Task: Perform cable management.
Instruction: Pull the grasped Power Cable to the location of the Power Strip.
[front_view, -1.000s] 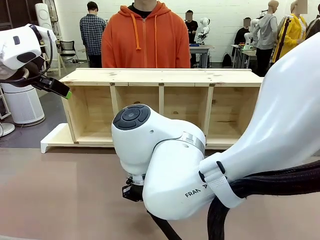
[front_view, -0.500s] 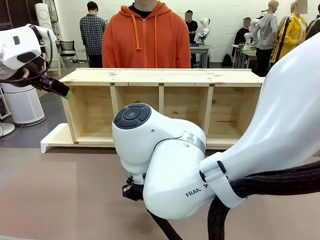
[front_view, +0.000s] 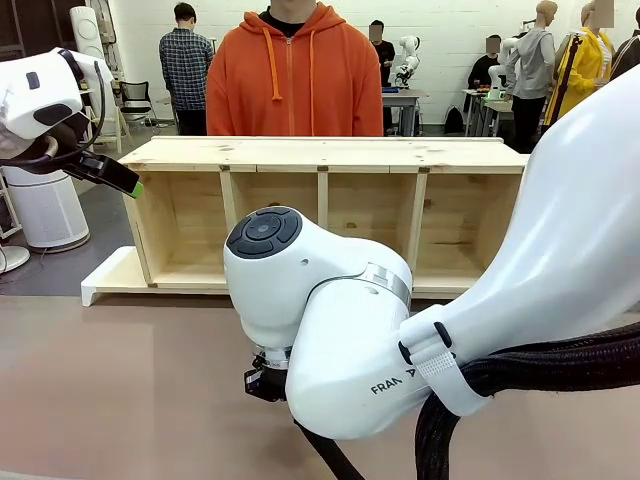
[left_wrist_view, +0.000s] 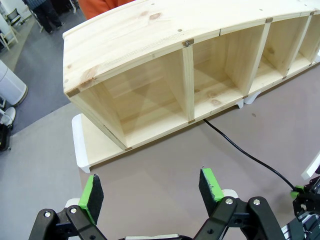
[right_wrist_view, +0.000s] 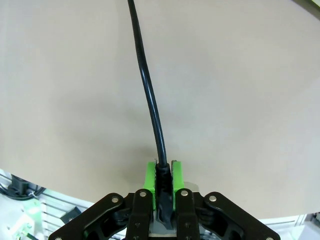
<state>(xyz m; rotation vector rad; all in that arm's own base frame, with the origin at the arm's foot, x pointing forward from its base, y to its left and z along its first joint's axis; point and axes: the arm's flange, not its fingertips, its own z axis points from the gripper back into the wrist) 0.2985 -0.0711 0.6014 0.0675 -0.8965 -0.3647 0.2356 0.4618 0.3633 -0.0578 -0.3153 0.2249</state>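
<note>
- My right claw (right_wrist_view: 163, 172) is clamped tight on the cable (right_wrist_view: 148, 95). The green pads press on either side of the black cord, and no gap shows around it.
- From that grip, in the right wrist view, the cord runs up and away over the bare desk (right_wrist_view: 240, 100), bending slightly as it goes, and leaves the picture at the top.
- In the left wrist view the same cord comes out from under the front edge of the wooden shelf (left_wrist_view: 150, 35), below a divider. It lies in a loose line across the desk and ends at the right claw at the lower right corner.
- My left claw (left_wrist_view: 150, 187) is spread wide with nothing between its pads. It hangs above the desk in front of the shelf's end compartment, well apart from the cord.
- In the front view the left claw is up at the left edge, beside the shelf's left end.
- The shelf lies on its side along the far part of the desk, with its open compartments facing me. I see nothing in them.
- The right arm (front_view: 330, 330) bends down over the near middle of the desk and hides the surface beneath it.
- A person in an orange hoodie (front_view: 290, 70) stands behind the shelf on the far side.
</note>
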